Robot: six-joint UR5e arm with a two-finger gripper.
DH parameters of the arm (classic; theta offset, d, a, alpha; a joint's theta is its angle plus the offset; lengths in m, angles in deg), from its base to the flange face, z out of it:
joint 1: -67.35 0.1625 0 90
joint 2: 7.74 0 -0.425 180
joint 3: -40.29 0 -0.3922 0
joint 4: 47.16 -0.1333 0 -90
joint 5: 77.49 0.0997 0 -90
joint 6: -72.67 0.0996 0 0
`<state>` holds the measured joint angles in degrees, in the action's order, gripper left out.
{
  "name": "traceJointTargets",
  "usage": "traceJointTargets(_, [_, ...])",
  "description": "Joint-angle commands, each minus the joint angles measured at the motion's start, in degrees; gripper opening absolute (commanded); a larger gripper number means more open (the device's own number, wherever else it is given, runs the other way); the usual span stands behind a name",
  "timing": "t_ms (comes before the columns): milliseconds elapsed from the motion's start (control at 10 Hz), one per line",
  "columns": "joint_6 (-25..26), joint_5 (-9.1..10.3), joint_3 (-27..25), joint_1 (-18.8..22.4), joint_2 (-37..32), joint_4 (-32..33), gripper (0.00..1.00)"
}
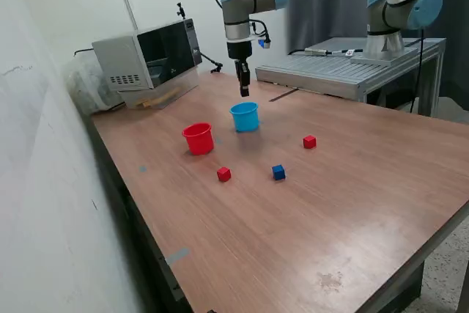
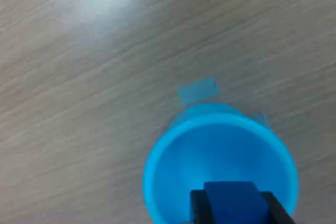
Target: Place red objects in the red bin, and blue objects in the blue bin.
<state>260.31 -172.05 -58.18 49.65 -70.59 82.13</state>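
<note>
blue cube poised over the blue bin

the hand (image 1: 244, 91) hangs above the blue bin (image 1: 245, 116), its 2 fingers clamped on 1 blue cube (image 2: 231, 201). in the wrist view the cube sits over the cup's open mouth, so a release should drop it inside. on the surface (image 1: 352, 203) wait 2 red cubes (image 1: 223, 174) (image 1: 309, 141) and another blue cube (image 1: 278, 172), apart from the red bin (image 1: 198, 138).
</note>
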Motion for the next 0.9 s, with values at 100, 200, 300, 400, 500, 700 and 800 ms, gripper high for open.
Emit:
traceJointTargets(100, [-0.08,0.08,-0.22,-0.5,1.15,0.0,1.0])
traceJointTargets(200, [-0.08,0.17,-0.31,0.11,1.06,0.09,1.0])
traceJointTargets(300, [-0.16,0.17,-0.4,0.29,0.89,0.0,1.0])
traceJointTargets(400, [-1.03,0.17,-0.49,0.47,0.28,-0.17,1.0])
traceJointTargets(500, [-2.7,0.17,-0.57,3.17,-2.25,-0.26,1.0])
traceJointTargets(700, [-3.15,0.08,-1.54,9.31,-9.88,-2.27,1.0])
traceJointTargets(800, [-3.15,0.17,-1.37,13.35,-13.49,-6.02,1.0])
